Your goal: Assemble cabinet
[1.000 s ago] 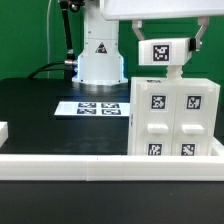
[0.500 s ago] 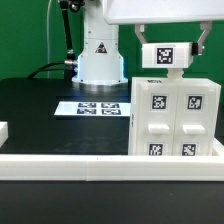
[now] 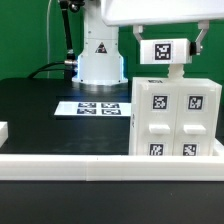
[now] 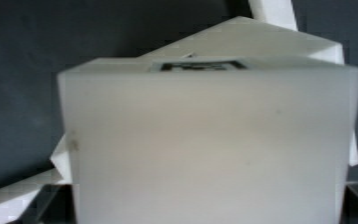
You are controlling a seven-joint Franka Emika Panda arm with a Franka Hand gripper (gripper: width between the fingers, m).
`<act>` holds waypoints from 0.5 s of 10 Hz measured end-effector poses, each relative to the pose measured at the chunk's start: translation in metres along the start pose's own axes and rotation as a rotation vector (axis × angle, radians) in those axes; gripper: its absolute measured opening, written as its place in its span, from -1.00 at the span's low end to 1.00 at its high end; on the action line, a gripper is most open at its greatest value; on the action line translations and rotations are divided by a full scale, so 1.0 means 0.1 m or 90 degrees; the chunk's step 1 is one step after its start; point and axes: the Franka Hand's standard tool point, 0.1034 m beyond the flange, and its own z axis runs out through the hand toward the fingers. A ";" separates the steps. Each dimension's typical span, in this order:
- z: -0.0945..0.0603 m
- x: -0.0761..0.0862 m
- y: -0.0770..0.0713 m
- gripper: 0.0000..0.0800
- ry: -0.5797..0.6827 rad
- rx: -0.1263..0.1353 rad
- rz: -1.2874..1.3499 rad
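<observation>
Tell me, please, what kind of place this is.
Probably a robotics lab bench: a white robot base on a black table, a marker board, and a tagged white cabinet.

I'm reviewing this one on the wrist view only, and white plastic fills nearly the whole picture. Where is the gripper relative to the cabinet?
Observer: The gripper is above the cabinet. Its fingers flank a small tagged piece over the cabinet's top.
Operator: Is that piece gripped?
Observer: I cannot tell. The fingers sit close on both sides.
Operator: What does the cabinet's face look like?
Observer: There are four tagged panels on the face toward the exterior camera.
</observation>
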 end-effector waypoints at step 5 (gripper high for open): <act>0.00 -0.05 -0.04 0.41 -0.006 0.027 0.049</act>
